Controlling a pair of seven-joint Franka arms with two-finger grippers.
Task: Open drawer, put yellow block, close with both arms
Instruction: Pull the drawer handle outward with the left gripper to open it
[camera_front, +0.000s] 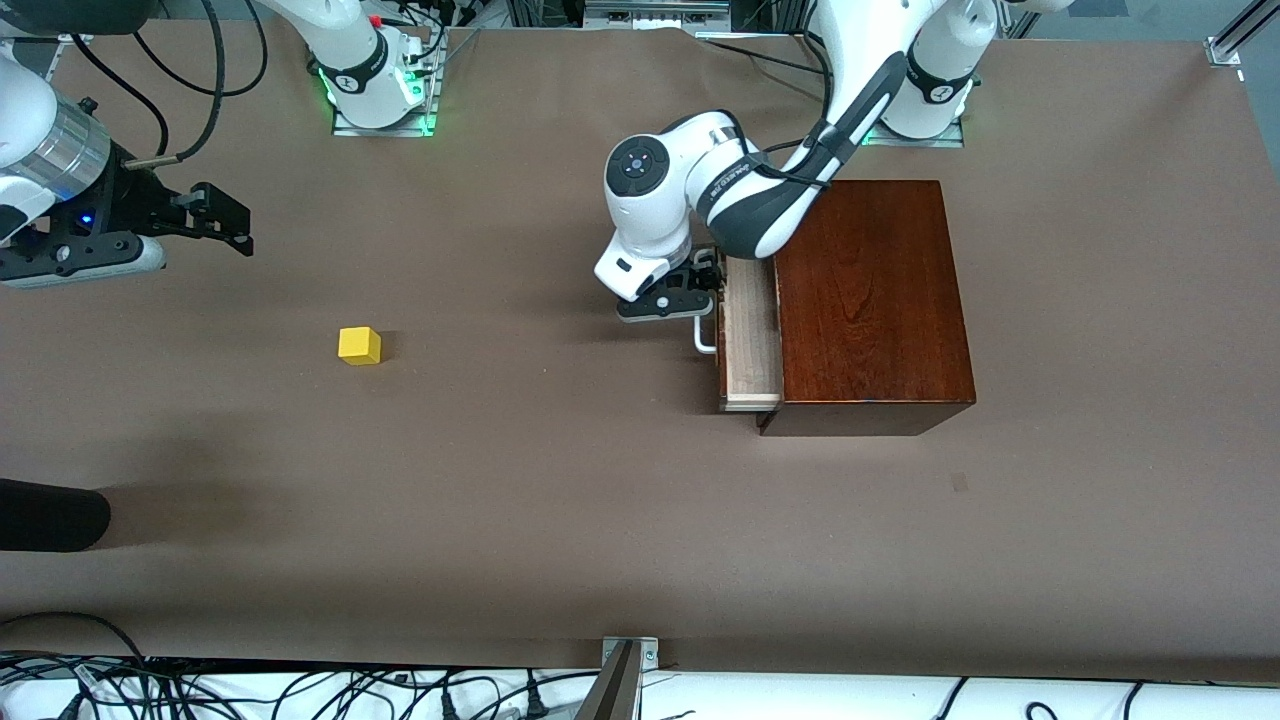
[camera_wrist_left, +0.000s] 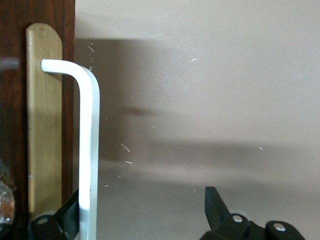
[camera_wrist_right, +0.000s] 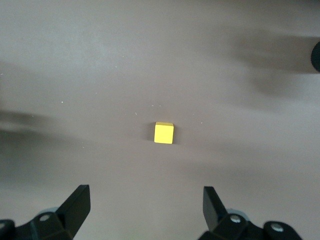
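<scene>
The drawer (camera_front: 750, 335) stands partly pulled out of the dark mahogany box (camera_front: 870, 300), and its pale tray shows. My left gripper (camera_front: 690, 295) is open at the white bar handle (camera_front: 704, 338). In the left wrist view the handle (camera_wrist_left: 90, 140) runs along the drawer front (camera_wrist_left: 45, 115). It lies between the jaws of the left gripper (camera_wrist_left: 142, 210), close against one finger and far from the other. The yellow block (camera_front: 359, 345) sits on the table toward the right arm's end. My right gripper (camera_front: 225, 215) is open and empty in the air. Its wrist view shows the block (camera_wrist_right: 164, 133) ahead of the right gripper (camera_wrist_right: 145, 205).
A dark rounded object (camera_front: 50, 515) juts in at the right arm's end, nearer to the front camera than the block. A metal bracket (camera_front: 620, 680) and cables lie along the table's near edge. Brown table surface spreads between the block and the drawer.
</scene>
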